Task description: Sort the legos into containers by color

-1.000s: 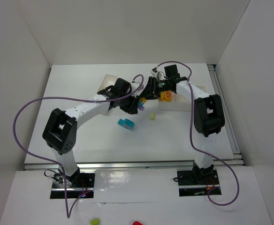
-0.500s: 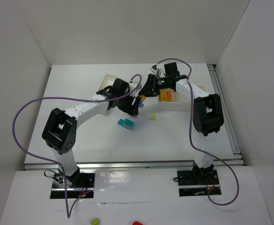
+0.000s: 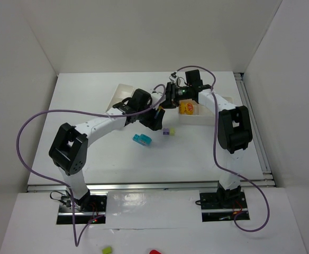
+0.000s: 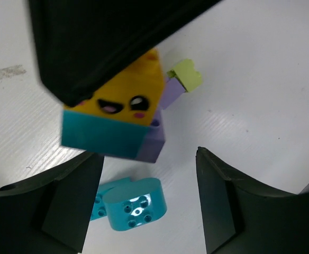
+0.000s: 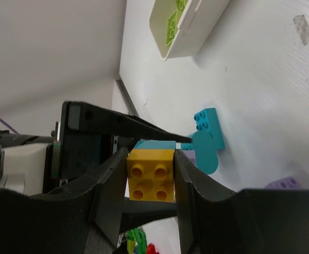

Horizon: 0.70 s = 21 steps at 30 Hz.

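Left pincer (image 4: pixel 149 180) swung right and spread its jaws wide, holding nothing. Right pincer (image 5: pixel 150 156) was clamped on the yellow studded plastic brick (image 5: pixel 150 179), cyan brick (image 4: pixel 101 138) stuck underneath, above the white worktop (image 4: pixel 250 106). I'd regrip the cyan low, pull straight.

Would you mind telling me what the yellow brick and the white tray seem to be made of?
Yellow brick: likely moulded hard plastic, given its smooth, faintly glossy faces and crisp round studs. White tray: probably thin rigid plastic, given its even, satin-looking walls and clean moulded rim.
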Tool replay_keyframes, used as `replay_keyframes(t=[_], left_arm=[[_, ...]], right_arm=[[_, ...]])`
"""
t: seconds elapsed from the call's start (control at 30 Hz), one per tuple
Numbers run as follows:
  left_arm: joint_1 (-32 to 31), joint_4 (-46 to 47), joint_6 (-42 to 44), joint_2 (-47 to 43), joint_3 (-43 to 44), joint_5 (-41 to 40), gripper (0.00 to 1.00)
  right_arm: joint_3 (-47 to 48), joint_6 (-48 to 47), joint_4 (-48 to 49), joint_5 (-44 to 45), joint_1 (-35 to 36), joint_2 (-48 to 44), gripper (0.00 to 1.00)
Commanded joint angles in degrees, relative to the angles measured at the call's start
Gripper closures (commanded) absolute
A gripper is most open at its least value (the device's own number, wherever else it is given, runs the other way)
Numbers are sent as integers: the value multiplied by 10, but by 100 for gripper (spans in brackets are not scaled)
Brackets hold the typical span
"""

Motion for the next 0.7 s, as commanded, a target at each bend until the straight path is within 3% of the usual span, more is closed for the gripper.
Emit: replay_keyframes(t=[0.0,0.13,0.23,0.4,0.5,0.53,0.63,0.67], left_arm=[[-14,31,12,-1,24,-23,20],[-14,42,12,-1,30,-23,29],[-14,42,12,-1,30,-23,41],[-14,47,5,-1,30,-35,75],[-14,42,0,-7,30,-53,67],[-14,37,0,-7,30,-53,53],[-14,37,0,-12,25,-71,27],[-14,37,5,-12,25,-80,24]], right_arm=[[8,14,37,-41,2,0,70],[-3,22,37,-47,7,0,70],[-3,22,37,-47,7,0,70],[-9,22,37,-47,12,0,70],[-9,22,37,-47,12,0,70],[-9,22,37,-47,12,0,70],[-9,22,37,-47,12,0,70],[-9,22,37,-47,12,0,70]])
